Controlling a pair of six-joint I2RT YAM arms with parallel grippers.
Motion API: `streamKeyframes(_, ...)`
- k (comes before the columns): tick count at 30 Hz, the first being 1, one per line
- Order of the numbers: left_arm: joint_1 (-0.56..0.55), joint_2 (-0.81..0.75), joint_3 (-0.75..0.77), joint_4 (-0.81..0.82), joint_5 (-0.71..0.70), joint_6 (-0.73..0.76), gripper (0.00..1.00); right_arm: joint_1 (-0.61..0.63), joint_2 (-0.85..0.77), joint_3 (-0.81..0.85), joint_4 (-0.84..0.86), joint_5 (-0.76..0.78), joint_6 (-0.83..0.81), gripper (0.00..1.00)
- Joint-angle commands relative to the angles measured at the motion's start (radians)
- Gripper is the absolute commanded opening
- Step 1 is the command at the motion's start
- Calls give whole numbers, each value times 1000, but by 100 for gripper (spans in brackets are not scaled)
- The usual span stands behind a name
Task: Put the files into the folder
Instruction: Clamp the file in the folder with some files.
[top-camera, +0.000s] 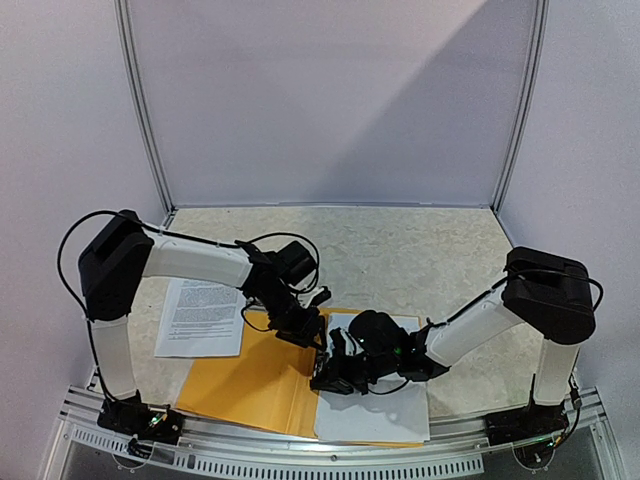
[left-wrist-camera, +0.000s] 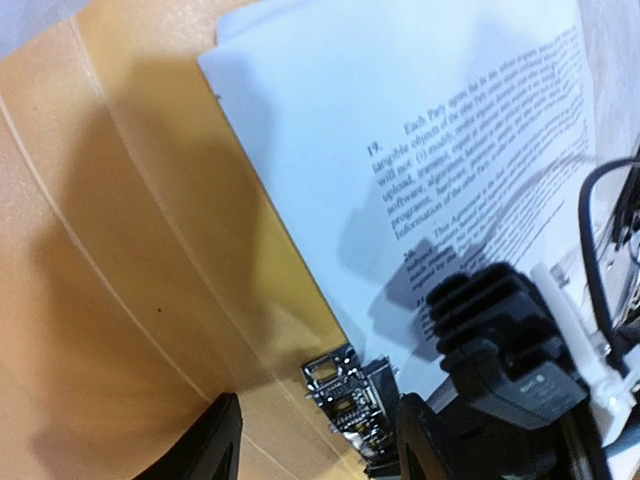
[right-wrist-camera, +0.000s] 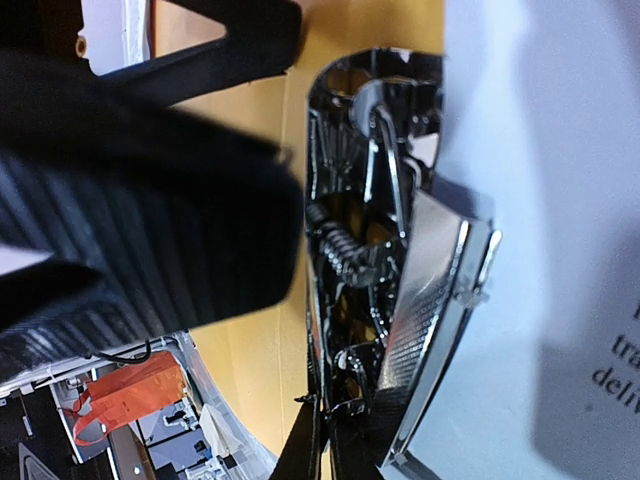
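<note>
**A:** Where are the papers?

**B:** One white printed paper sheet (top-camera: 375, 410) lies on the right half of the open, flat orange-yellow plastic folder (top-camera: 245, 380). Its inner edge is right by the shiny metal spring clip (right-wrist-camera: 400, 270) at the folder's middle. A second white printed sheet (top-camera: 200, 318) lies partly on the pale speckled desk (top-camera: 400, 250) and partly on the folder's left half, over its far left corner.

**A:** And the left pincer (left-wrist-camera: 315, 430)?

**B:** It hangs over the folder's middle with its two fingers spread apart. Nothing is between them but the folder's surface and the clip below.

**A:** The right pincer (right-wrist-camera: 322, 420)?

**B:** It is closed, fingers together, with its tips right against the near end of the clip, next to the sheet on the folder. I cannot tell whether it pinches any part of the clip.

**A:** Do the two meet?

**B:** They are near each other over the folder's spine, and the right one's black body shows in the left wrist view.
</note>
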Motion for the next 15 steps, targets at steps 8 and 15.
streamKeyframes(8,37,-4,-53,77,-65,-177,59,-22,160,-67,-383,201,-41,4)
streamKeyframes(15,38,-3,-87,105,-39,-213,63,-22,168,-81,-358,200,-28,4)
